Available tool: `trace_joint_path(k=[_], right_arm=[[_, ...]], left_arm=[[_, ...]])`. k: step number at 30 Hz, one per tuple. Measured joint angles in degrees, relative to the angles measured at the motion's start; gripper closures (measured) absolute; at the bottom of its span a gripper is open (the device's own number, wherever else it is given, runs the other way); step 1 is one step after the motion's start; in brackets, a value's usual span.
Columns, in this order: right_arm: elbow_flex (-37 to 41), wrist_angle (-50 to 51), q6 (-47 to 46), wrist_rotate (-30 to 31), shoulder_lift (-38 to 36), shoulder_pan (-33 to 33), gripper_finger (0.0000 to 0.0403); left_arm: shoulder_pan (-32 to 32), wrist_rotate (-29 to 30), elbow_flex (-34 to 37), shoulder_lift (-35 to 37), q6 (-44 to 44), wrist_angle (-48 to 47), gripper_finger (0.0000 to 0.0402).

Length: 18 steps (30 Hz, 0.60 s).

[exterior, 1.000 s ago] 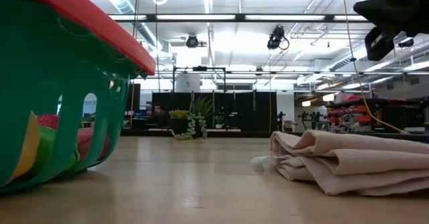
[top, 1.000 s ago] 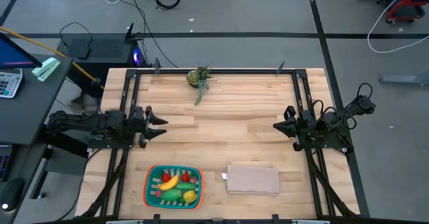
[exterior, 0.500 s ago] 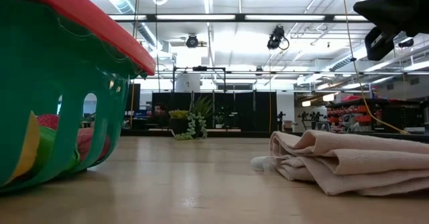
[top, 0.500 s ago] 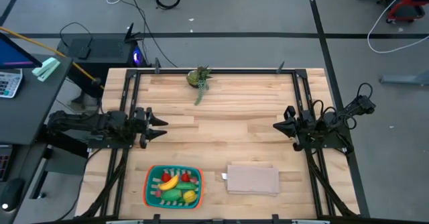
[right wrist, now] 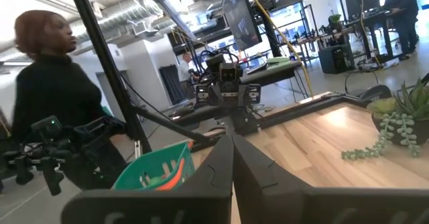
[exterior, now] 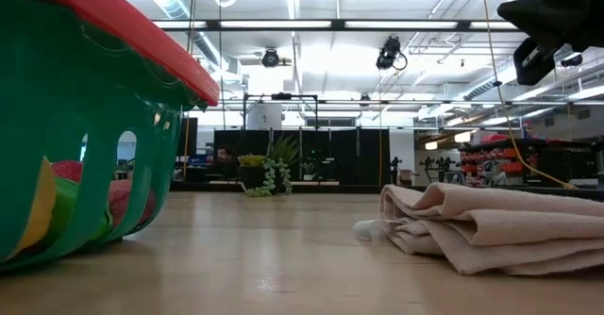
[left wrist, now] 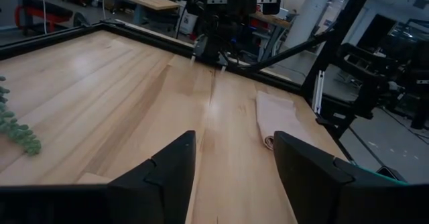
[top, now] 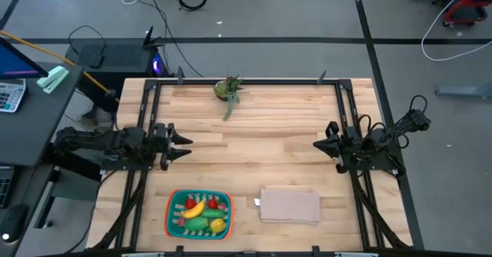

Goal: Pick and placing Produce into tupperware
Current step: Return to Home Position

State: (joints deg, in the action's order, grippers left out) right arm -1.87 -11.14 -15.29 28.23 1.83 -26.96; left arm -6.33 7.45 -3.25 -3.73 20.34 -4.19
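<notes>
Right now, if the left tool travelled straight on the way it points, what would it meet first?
The left tool would probably reach the right tool, facing it across the table. Only bare wood lies between; the folded cloth sits off to one side. Heights are unclear.

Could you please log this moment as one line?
left gripper open, left side | right gripper shut, right side | produce in tray | cloth beside tray
</notes>
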Motion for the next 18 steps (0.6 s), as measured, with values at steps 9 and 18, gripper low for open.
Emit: trace_joint_path(k=[9,18], right_arm=[[0.0,0.0,0.0,0.0,0.0,0.0,0.0395],[0.0,0.0,0.0,0.0,0.0,0.0,0.0395]], left_arm=[[0.0,0.0,0.0,0.0,0.0,0.0,0.0194],[0.0,0.0,0.0,0.0,0.0,0.0,0.0194]])
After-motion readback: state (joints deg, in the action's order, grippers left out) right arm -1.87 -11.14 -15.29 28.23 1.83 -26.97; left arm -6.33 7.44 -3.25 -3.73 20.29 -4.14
